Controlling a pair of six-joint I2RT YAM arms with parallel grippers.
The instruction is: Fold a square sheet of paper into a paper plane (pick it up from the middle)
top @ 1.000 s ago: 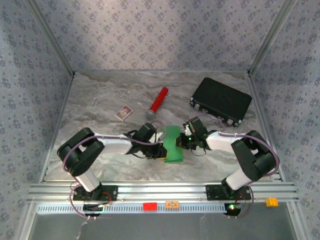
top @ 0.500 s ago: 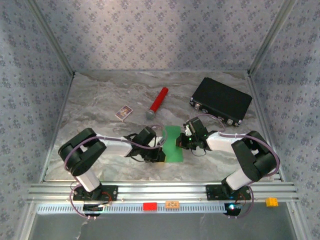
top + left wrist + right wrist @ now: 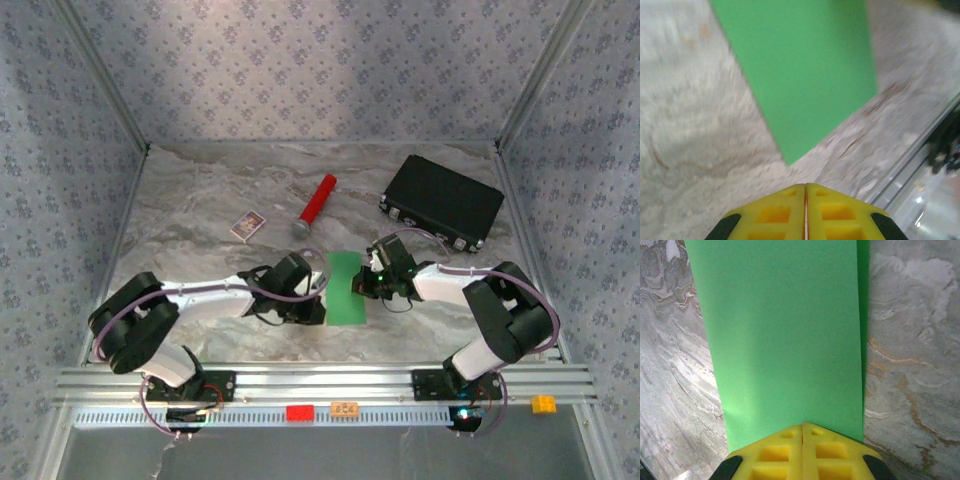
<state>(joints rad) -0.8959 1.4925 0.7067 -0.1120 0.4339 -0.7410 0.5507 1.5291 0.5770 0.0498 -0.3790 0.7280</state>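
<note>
My left gripper has its yellow ribbed pads pressed together on nothing, just below a corner of the square sheet of paper. The sheet is smooth matte green and lies folded into a narrow rectangle at centre frame on the veined, marble-look table. My right gripper is likewise closed, its tips at the sheet's edge, and the hard black case at upper right sits shut.

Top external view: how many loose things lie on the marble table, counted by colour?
Green: 1, the folded paper
Red: 1, the cylinder
Black: 1, the case
Pale printed: 1, the small card
Total: 4
</note>
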